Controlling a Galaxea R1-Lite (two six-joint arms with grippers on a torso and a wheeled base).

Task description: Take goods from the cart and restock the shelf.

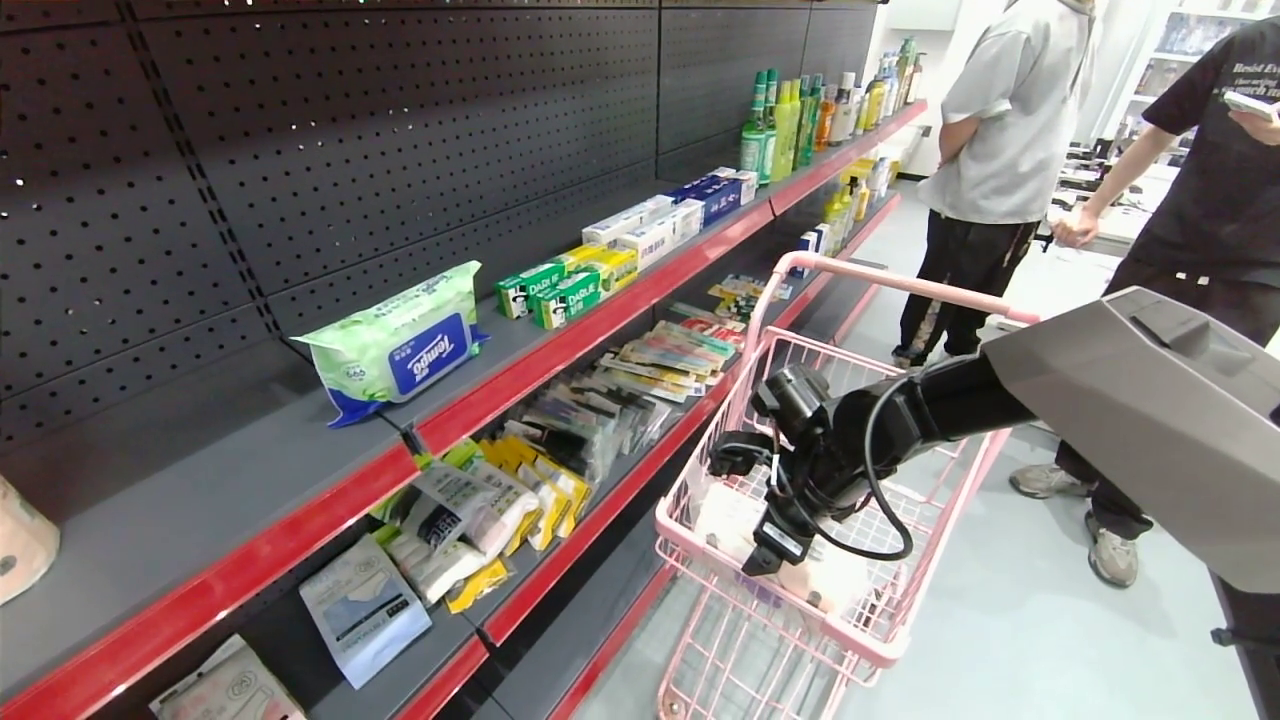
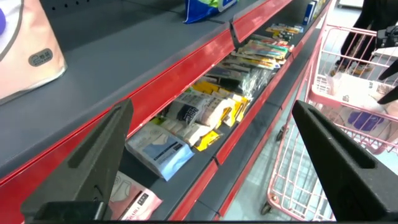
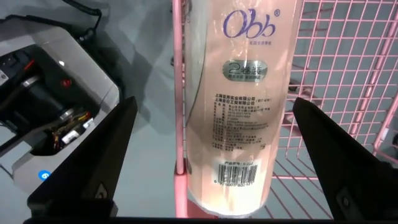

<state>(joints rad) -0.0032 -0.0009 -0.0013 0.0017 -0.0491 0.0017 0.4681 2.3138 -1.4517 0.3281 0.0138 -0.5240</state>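
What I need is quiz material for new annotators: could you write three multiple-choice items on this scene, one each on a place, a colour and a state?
1. Where is the right gripper? A. Over the top shelf. B. Inside the cart. C. On the floor.
2. What colour is the cart? A. Pink. B. Blue. C. Black.
3. How do the right gripper's jaws stand? A. Shut on a bottle. B. Shut, empty. C. Open, flanking the pale pack.
Answers: B, it sits within the cart's walls; A, frame and handle are pink; C, both jaws stand clear of the pack.
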